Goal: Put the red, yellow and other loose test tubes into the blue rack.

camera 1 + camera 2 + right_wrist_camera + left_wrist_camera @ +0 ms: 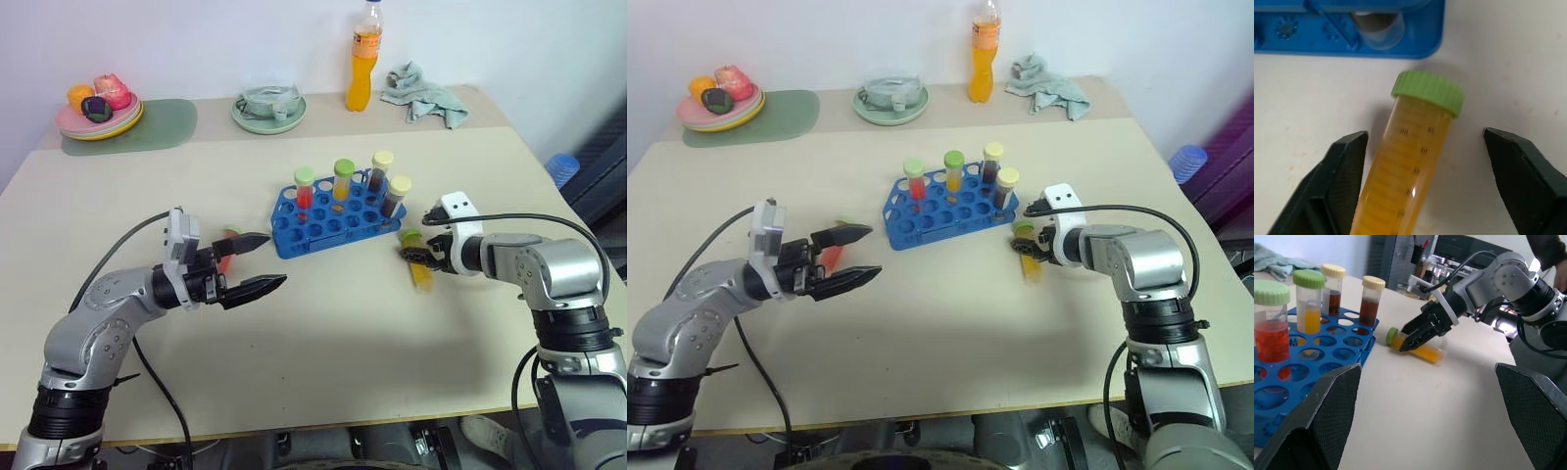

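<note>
Four capped tubes were already seen standing upright in the blue rack [333, 217], which was placed near the middle of the surface [323, 333]: one with red liquid [305, 191], one with yellow liquid [343, 181] and two with dark liquid [379, 172], three toward the far side of the rack and one dark one at the right end of the near side. Many holes were left free.

Two tubes were still loose. A yellow tube with a green cap [1410, 161] was lying flat on the surface just beside the right end of the rack, its cap turned toward the rack. The right end effector [1422, 178] was placed around it, with the fingers spread on both sides and not yet touching the tube, so no grip was seen. A red tube [226, 251] was lying on the surface to the left of the rack, partly hidden behind the left end effector [263, 262], which was held wide open and empty above the surface.

By this judgement, the task was a little more than half done: the yellow tube was about to be taken, and the red one remained after it.
</note>
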You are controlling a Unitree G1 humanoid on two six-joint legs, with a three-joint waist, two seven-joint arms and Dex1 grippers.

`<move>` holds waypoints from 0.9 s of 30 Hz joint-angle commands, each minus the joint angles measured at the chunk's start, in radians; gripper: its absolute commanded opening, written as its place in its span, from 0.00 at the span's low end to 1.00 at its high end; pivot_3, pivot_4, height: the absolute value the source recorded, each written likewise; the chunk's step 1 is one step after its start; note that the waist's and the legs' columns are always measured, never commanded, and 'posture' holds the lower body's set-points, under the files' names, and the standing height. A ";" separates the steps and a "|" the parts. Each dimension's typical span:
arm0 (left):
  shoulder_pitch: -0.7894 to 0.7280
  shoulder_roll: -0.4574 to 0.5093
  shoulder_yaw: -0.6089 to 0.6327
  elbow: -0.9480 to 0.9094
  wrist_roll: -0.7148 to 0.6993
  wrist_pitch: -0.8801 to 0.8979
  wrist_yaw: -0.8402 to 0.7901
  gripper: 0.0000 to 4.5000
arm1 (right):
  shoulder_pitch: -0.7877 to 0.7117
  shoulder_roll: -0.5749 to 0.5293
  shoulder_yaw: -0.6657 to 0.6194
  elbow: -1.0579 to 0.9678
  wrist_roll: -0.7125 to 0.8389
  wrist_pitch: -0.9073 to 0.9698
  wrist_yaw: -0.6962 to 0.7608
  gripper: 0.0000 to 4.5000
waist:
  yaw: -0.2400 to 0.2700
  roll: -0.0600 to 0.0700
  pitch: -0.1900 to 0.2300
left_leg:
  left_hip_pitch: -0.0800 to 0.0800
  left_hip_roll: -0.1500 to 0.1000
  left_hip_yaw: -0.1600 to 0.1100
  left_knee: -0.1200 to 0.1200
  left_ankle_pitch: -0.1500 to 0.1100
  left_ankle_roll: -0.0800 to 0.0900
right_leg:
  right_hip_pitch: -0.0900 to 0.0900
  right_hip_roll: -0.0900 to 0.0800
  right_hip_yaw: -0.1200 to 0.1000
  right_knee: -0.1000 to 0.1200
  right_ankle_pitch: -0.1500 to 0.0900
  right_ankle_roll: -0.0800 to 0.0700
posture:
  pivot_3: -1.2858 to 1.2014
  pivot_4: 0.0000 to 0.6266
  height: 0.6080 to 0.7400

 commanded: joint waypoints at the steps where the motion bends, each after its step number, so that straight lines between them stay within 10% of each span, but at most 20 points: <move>1: 0.005 0.033 0.027 -0.067 -0.025 0.016 0.002 1.00 | -0.019 0.001 0.026 0.004 -0.007 -0.007 0.013 0.47 | 0.001 0.000 0.000 | 0.000 0.000 0.000 0.000 0.000 0.000 | 0.000 0.000 0.000 0.000 0.000 0.000 | 0.52 0.24 1.00; 4: 0.006 0.051 0.024 -0.083 -0.025 0.020 0.001 1.00 | -0.021 -0.010 0.041 -0.012 -0.011 -0.005 0.021 0.18 | 0.002 0.000 0.000 | 0.000 0.000 0.000 0.000 0.000 0.000 | 0.000 0.000 0.000 0.000 0.000 0.000 | 0.52 0.24 1.00; 16: -0.001 0.038 0.021 -0.049 0.014 -0.010 0.038 1.00 | 0.127 -0.075 0.006 -0.315 0.046 -0.176 0.143 0.18 | 0.011 -0.001 0.001 | -0.001 0.000 0.000 0.001 0.000 0.001 | 0.000 0.002 -0.001 0.000 0.000 0.000 | 0.52 0.24 1.00; 27: 0.004 -0.059 0.003 -0.031 0.169 -0.132 0.197 1.00 | 0.189 0.269 -0.140 -0.339 0.221 -0.683 0.236 0.18 | 0.032 -0.003 0.002 | -0.001 0.001 0.000 0.003 0.000 0.001 | 0.001 0.006 -0.002 0.001 0.002 0.004 | 0.52 0.24 1.00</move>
